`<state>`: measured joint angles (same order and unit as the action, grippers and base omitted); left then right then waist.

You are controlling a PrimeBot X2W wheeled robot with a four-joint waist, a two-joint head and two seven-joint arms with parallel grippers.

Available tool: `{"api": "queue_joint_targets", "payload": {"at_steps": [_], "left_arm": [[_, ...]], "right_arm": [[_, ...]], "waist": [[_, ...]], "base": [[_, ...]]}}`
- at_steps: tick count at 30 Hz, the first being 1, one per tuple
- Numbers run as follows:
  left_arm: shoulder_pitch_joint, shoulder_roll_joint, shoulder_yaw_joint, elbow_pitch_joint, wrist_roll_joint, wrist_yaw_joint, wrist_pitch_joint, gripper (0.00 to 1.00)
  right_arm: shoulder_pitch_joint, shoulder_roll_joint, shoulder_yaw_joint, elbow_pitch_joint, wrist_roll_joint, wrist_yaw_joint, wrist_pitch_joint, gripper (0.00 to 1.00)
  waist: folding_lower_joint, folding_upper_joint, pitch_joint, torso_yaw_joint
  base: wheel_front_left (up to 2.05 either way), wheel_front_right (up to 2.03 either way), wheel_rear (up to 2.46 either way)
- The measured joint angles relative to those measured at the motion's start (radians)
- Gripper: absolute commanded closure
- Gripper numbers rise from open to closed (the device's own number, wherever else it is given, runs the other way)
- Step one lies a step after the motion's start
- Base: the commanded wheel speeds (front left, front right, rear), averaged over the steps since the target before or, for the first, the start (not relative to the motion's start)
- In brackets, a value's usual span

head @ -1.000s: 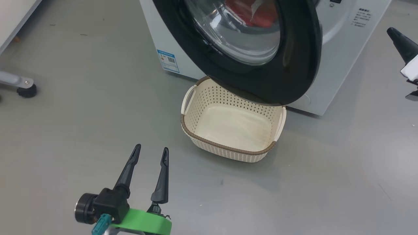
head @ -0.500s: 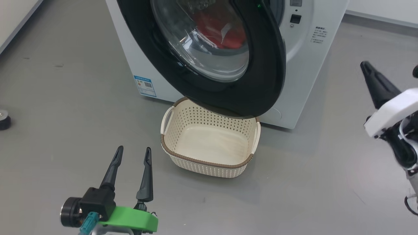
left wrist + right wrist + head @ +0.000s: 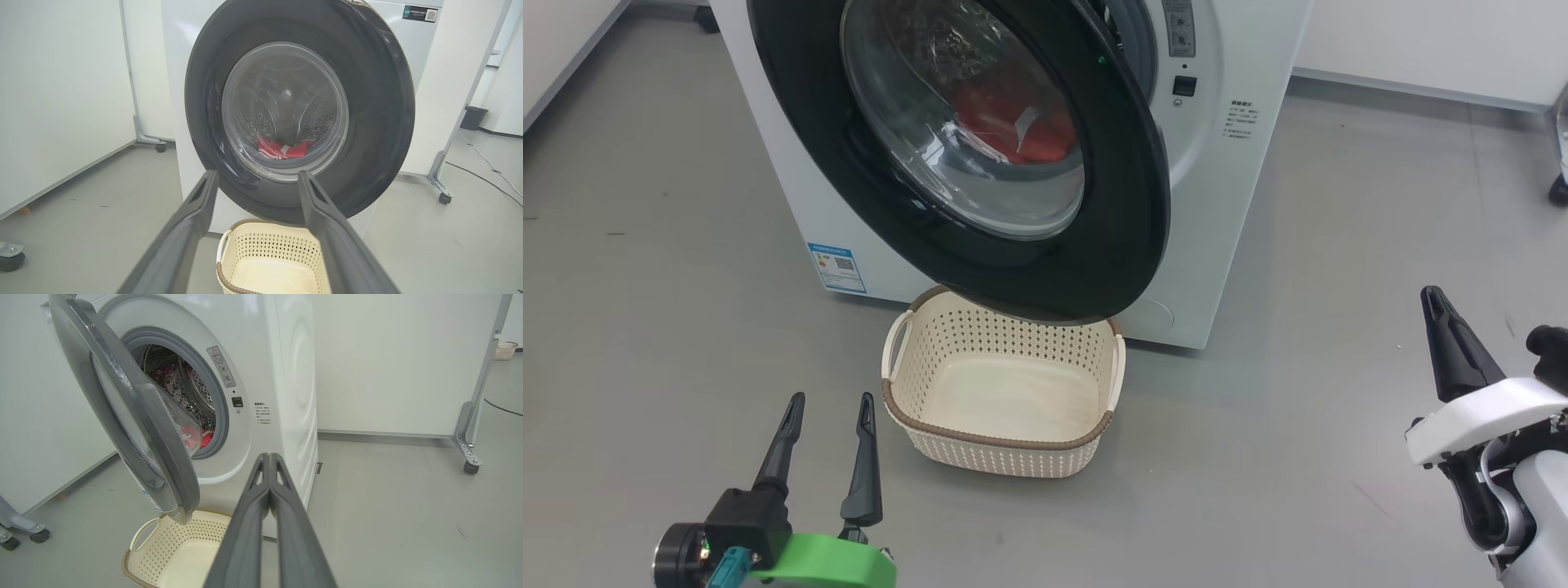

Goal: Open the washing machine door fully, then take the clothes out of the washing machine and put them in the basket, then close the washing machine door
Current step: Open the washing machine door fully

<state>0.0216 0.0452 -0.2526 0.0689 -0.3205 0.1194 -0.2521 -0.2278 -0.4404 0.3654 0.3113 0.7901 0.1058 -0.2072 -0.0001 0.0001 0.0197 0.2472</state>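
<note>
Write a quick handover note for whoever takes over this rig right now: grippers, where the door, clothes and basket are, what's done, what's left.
Left gripper: jaws open, empty, low beside the basket, not touching it.
Right gripper: jaws shut, empty, off to the right of the washing machine.
Washing machine door: part open, its lower edge hanging above the basket.
Red clothes: inside the washing machine. Basket: empty.
Done: door unlatched.
Left: open it fully, move the clothes to the basket, close the door.
</note>
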Motion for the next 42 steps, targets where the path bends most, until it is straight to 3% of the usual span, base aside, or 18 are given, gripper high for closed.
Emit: {"api": "queue_joint_targets", "payload": {"at_steps": [2, 3, 4, 5, 12, 22, 42], "left_arm": [[0.0, 0.0, 0.005, 0.002, 0.0, 0.0, 0.0, 0.0], [0.001, 0.0, 0.009, 0.004, 0.0, 0.0, 0.0, 0.0], [0.002, 0.0, 0.014, 0.005, 0.0, 0.0, 0.0, 0.0], [0.004, 0.0, 0.019, 0.007, 0.0, 0.0, 0.0, 0.0], [0.023, 0.0, 0.015, 0.016, 0.0, 0.0, 0.0, 0.0], [0.023, 0.0, 0.017, 0.017, 0.0, 0.0, 0.0, 0.0], [0.024, 0.0, 0.02, 0.013, 0.0, 0.0, 0.0, 0.0]], "right_arm": [[0.021, 0.008, -0.007, 0.004, -0.001, -0.018, -0.03, 1.0], [0.031, 0.013, -0.012, 0.004, -0.001, -0.026, -0.047, 0.89], [0.037, 0.019, -0.015, 0.004, -0.002, -0.029, -0.055, 0.56], [0.044, 0.022, -0.013, 0.003, -0.01, -0.029, -0.055, 0.0], [0.108, 0.051, -0.04, 0.001, -0.045, -0.082, -0.053, 0.0], [0.137, 0.094, -0.077, -0.041, -0.07, -0.099, -0.05, 0.0], [0.183, 0.131, -0.172, -0.126, -0.135, -0.096, -0.049, 0.0]], "waist": [[0.0, 0.0, -0.008, -0.011], [0.0, 0.0, -0.011, -0.016], [0.0, 0.0, -0.014, -0.022], [0.0, 0.0, -0.017, -0.026], [0.0, 0.0, -0.031, -0.05], [0.0, 0.0, -0.029, -0.057], [0.0, 0.0, -0.01, -0.062]], "base": [[0.0, 0.0, 0.0], [0.0, 0.0, 0.0], [0.0, 0.0, 0.0], [0.0, 0.0, 0.0], [0.0, 0.0, 0.0], [0.0, 0.0, 0.0], [0.0, 0.0, 0.0]]}}
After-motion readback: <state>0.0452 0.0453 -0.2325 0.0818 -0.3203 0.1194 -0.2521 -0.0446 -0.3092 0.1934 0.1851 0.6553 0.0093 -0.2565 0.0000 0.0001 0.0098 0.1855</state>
